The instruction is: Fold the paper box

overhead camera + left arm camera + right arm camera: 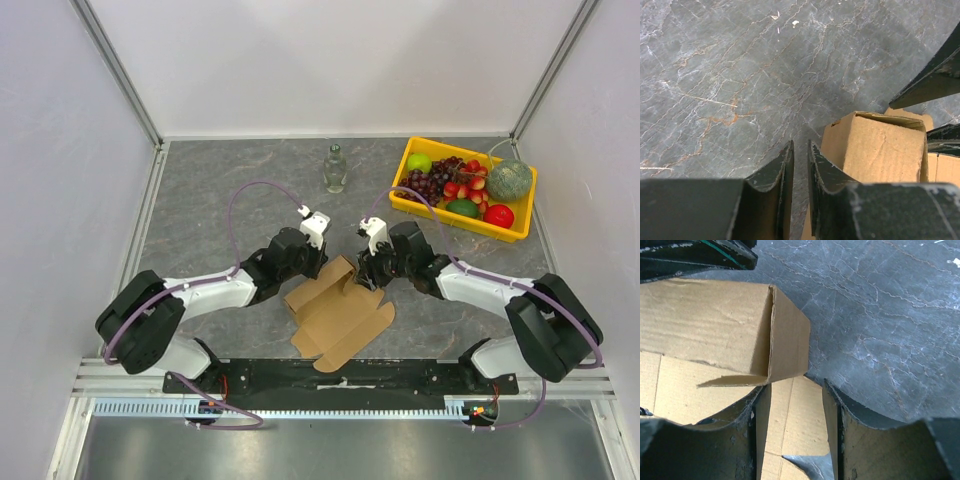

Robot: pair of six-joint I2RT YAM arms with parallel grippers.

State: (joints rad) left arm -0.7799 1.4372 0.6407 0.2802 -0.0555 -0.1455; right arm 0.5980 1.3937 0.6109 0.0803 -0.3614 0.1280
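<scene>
We see paper box (338, 312) at table centre, toward near edge, between both arms. Far end is stood up as open sleeve, rest lies as flat flaps. Left gripper (800, 162) is just beside raised wall, fingers at narrow slit, bare table showing in gap. Right gripper (790, 435) is at raised wall too, fingers part-way apart, clamped on nothing we can make out.

Behind box:
- glass bottle (335, 168), upright
- yellow tray (430, 212) with fruit (435, 180), far right

Both stand well apart from box.

Table (220, 190) is grey veined stone. White walls (330, 60), metal corner posts (117, 70).
</scene>
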